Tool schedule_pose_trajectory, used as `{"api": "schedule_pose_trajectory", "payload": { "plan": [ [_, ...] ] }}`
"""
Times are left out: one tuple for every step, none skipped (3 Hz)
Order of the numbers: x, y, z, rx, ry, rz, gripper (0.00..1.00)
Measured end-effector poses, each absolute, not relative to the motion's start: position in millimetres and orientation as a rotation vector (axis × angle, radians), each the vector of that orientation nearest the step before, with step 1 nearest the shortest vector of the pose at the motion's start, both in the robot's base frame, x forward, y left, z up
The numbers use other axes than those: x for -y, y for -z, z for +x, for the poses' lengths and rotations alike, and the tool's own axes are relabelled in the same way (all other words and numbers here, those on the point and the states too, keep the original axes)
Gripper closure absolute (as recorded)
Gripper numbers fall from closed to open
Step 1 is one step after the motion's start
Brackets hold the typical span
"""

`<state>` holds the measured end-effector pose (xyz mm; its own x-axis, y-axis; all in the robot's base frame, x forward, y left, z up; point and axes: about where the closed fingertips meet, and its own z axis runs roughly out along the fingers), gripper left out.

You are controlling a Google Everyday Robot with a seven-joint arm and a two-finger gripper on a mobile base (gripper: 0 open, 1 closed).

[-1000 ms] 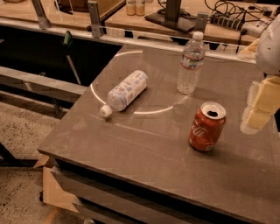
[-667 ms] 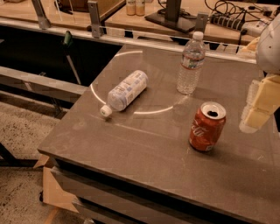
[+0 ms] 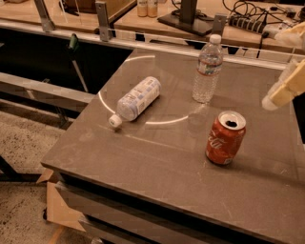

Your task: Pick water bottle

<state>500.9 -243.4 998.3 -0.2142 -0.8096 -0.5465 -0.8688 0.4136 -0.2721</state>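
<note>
It looked like a lab or workshop: behind the grey table (image 3: 143, 157) ran a wooden workbench (image 3: 136, 21) carrying tangled cables (image 3: 238, 7), a power strip (image 3: 245, 23) and a black stand base (image 3: 186, 21), above a speckled floor (image 3: 26, 138). The robot's gripper (image 3: 280, 94) hung at the table's right edge

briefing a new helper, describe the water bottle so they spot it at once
On the grey table, look at the far side, behind the red can and left of the tool at the right edge. The water bottle stands upright there, slim and clear with a white cap, while the other bottle lies on its side with a big pale label.
</note>
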Motion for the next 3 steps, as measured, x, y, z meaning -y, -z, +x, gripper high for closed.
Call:
{"api": "schedule_pose_trajectory", "payload": {
  "plan": [
    [237.6,-1006.9,542.8,-1.927,-0.263,-1.293,0.0],
    [221.4,-1001.5,578.4,-1.848,-0.37,-1.214,0.0],
    [216.2,-978.0,617.8,-1.838,-0.446,-1.147,0.0]
  ]
}}
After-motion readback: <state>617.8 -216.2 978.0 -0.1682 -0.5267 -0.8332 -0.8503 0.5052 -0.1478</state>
